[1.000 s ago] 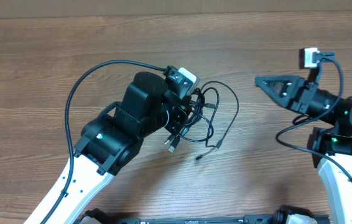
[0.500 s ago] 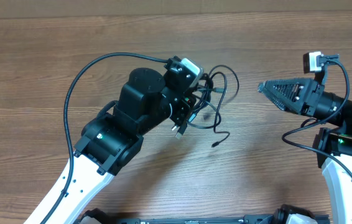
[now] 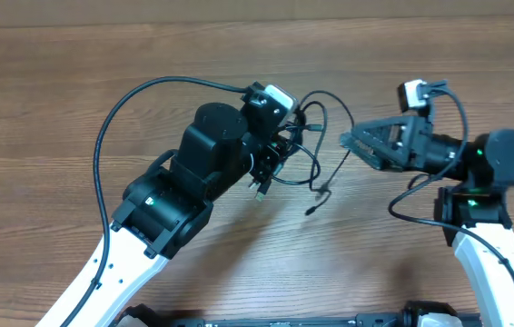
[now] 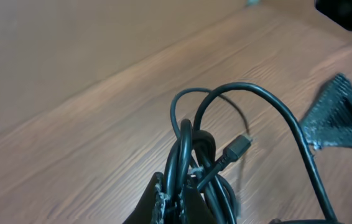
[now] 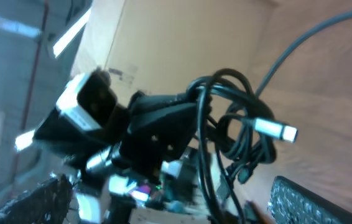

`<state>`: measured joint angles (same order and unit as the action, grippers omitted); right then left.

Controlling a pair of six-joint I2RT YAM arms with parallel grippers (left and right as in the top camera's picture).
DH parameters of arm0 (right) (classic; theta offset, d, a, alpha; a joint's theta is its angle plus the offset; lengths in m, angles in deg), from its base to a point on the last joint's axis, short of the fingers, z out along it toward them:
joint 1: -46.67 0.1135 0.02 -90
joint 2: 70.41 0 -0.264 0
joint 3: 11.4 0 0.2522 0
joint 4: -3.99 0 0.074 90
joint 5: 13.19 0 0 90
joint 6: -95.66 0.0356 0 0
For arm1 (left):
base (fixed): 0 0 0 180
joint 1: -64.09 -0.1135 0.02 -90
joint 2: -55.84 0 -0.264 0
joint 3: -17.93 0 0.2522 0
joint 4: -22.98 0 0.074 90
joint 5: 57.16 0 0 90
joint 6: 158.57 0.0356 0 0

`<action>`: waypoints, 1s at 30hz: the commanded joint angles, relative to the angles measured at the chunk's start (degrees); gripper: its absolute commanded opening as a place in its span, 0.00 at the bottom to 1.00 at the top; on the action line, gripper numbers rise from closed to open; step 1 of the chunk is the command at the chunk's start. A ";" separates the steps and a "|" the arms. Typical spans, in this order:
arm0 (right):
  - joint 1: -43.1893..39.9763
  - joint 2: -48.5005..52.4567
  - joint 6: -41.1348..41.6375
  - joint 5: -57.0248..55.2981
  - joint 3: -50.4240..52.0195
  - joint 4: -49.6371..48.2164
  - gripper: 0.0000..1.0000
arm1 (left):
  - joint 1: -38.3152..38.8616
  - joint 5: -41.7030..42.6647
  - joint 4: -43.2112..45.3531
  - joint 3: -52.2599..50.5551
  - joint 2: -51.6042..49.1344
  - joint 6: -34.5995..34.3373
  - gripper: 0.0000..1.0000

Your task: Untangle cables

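Tangle of thin black plug-tipped cables (image 3: 310, 150): clenched in left gripper (image 3: 271, 168), over middle of brown wooden table (image 3: 57, 91). Right gripper (image 3: 348, 141): newly spread wide, empty, drawn close beside outer loop. Probably poised for pulling one strand free.

Wood-grain table (image 3: 48, 100), brown planks. Beige wall (image 5: 182, 37) behind, ceiling light strip (image 5: 70, 32).

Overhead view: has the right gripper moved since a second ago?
Yes. Against the table, the right gripper has slid left and slightly down the picture, closing on the cables; its jaws are now open.
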<state>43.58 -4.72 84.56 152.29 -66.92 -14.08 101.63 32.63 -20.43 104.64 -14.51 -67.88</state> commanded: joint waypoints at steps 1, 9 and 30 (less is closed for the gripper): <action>1.31 0.61 -9.64 -9.44 -0.20 8.94 1.00 | -0.09 -9.27 -1.62 0.50 1.09 -5.33 0.04; 1.68 0.42 -28.11 -24.87 -0.22 32.41 1.00 | -3.30 -6.91 -4.50 0.50 1.11 -2.40 0.04; 22.08 -9.57 -49.24 -50.45 -11.89 57.72 1.00 | -2.58 -0.98 -5.27 0.48 1.01 12.20 0.04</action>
<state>63.34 -13.03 37.08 103.64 -76.76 43.57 98.50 29.00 -26.40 104.58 -14.51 -57.34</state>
